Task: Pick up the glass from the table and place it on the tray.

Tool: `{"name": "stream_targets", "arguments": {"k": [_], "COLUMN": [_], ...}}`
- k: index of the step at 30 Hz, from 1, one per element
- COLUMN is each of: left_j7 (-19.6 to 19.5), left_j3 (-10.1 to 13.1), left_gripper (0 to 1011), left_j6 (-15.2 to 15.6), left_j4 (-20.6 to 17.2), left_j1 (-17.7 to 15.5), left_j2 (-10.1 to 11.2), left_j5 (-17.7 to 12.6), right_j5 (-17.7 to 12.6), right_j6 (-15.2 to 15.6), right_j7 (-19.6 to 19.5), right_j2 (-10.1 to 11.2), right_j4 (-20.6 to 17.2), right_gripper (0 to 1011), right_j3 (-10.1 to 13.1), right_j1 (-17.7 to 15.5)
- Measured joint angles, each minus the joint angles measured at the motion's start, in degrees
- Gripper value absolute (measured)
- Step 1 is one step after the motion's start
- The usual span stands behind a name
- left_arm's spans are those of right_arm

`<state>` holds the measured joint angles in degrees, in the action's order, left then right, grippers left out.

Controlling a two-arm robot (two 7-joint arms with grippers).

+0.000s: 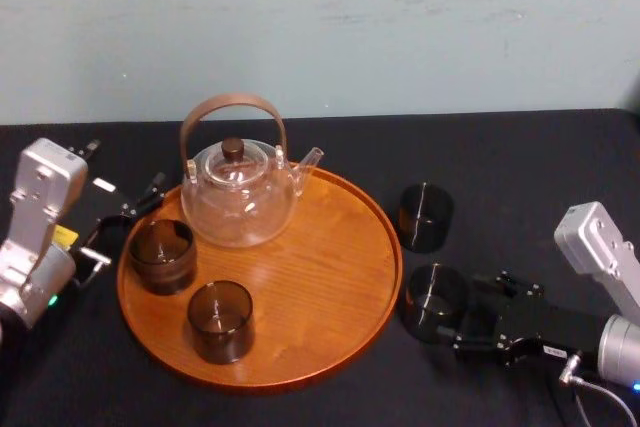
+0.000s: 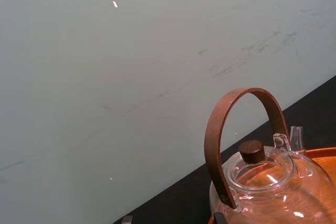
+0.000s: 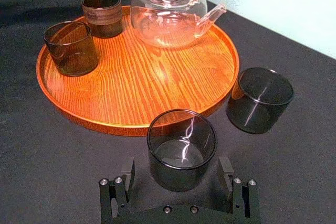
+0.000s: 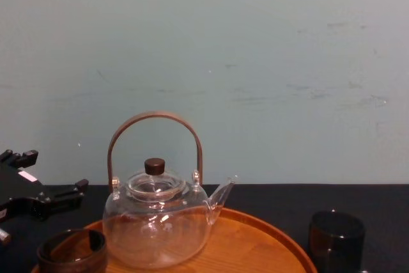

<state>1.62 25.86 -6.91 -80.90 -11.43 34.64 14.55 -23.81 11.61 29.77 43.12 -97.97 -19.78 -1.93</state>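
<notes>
Right tool (image 3: 177,165) spread around near dark smoked glass (image 3: 181,146) on matte black counter (image 1: 500,152); we judge lift onto round orange-brown wooden tray (image 1: 325,272) pending. Left tool (image 1: 124,225) idles spread, left.

Tray (image 1: 345,282) front-right bare; teapot (image 1: 238,195), cups (image 1: 162,255) crowd left.

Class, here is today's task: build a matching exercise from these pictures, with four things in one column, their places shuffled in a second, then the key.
Things
1 teapot
2 right tool
3 left tool
4 far glass

Places
a on the table, right of the tray, nothing around it
b at the back of the tray
c open around the near glass on the table
d by the tray's left edge

Pairs: 1-b; 2-c; 3-d; 4-a
</notes>
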Motion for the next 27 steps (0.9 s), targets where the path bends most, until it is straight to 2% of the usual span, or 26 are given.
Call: {"name": "stream_targets", "arguments": {"k": [14, 27], "left_j7": [0.0, 0.0], "left_j3": [0.0, 0.0], "left_gripper": [1001, 1001], "left_j6": [0.0, 0.0], "left_j4": [0.0, 0.0], "left_j1": [0.0, 0.0], "left_j2": [0.0, 0.0], "left_j5": [0.0, 0.0], "right_j5": [-0.4, -0.2], "right_j6": [3.8, 4.6], "right_j7": [0.0, -0.2], "right_j2": [-0.5, -1.9], "right_j4": [0.5, 2.9], "right_gripper": [1002, 1003], "right_j3": [-1.7, -2.9], "right_j1": [2.4, 5.3]}}
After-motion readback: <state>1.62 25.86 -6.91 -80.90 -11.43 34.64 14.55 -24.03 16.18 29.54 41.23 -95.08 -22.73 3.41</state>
